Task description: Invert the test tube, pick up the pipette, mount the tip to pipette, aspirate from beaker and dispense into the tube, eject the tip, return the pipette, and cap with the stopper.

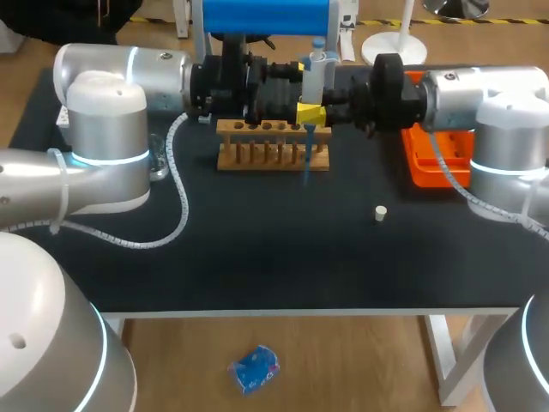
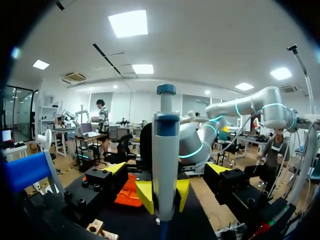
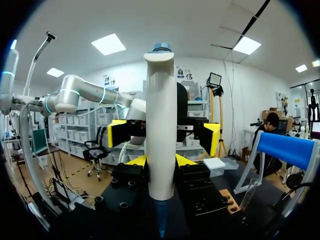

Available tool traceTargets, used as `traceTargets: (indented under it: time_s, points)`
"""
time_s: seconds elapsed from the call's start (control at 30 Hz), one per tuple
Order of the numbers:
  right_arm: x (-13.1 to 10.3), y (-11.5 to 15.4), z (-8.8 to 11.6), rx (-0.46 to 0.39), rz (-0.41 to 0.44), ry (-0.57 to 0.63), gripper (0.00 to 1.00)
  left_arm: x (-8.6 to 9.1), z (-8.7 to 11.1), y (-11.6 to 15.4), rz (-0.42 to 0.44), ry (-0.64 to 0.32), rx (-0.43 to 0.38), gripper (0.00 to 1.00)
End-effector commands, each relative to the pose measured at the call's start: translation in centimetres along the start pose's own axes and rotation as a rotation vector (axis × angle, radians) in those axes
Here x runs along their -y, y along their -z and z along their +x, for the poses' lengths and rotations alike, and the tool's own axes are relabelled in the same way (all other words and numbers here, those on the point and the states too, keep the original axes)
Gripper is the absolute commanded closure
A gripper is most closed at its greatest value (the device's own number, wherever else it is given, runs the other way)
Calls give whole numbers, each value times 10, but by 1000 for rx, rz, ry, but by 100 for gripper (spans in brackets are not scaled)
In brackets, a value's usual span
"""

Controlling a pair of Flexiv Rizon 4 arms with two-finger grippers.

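**Grip.** Your right gripper (image 3: pixel 161 161) is clenched on the pipette (image 1: pixel 316 73), with its yellow tips pressed to the barrel from both sides. The pipette stands upright, plunger end up, and the blue tip (image 1: pixel 306 170) is mounted and points straight down. In my judgement this posture sets the tip up for a clean vertical descent.

Your left gripper (image 2: pixel 166 168) is released. Its fingers are spread wide on either side of the same barrel and touch nothing that I can see. It faces the right gripper across the pipette. I judge it has just let go of the pipette to the right gripper and is free to back away.

**Location.** The pipette hangs over the wooden rack (image 1: pixel 273 144), toward its 3 o'clock end. I cannot make out the test tube from above, so I cannot confirm that the tip is lined up with it.

**Surroundings.**
- The stopper (image 1: pixel 380 213) lies alone at 5 o'clock of the rack, well apart from it.
- The orange box (image 1: pixel 433 163) sits at 3 o'clock, partly under your right arm.
- What I take for the beaker (image 1: pixel 159 163) is at 9 o'clock, half hidden behind the left arm's elbow.

**Clearance.** Both wrists crowd the space at 12 o'clock of the rack, and a blue bar (image 1: pixel 266 15) on a stand sits close behind them. The left arm's cable (image 1: pixel 176 202) loops onto the table at 8 o'clock. The open tabletop lies toward 6 o'clock, up to the near edge. The tip already hangs clear above the rack, so sideways travel calls for no lifting first.
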State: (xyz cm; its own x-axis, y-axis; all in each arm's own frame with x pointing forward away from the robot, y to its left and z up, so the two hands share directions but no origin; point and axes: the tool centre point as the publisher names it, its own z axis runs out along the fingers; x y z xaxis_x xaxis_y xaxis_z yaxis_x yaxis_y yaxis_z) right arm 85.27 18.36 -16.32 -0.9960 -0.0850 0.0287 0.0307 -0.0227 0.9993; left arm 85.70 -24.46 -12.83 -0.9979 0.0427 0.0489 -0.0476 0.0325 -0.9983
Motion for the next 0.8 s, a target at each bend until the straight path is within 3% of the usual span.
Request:
traceTargets:
  time_s: [0.03,0.23,0.53,0.67,0.8]
  points:
    - [-4,7,3,1,4,7,100,2,2,9,7,-7,39,0]
    - [-8,29,5,21,26,24,100,1,-3,25,14,-6,88,0]
    - [-18,86,6,98,20,40,100,-2,-6,32,11,22,149,0]
    - [-20,111,7,140,14,50,100,-7,-11,32,29,46,250,0]
    - [-23,135,6,161,-1,66,100,-10,-14,30,56,65,299,0]
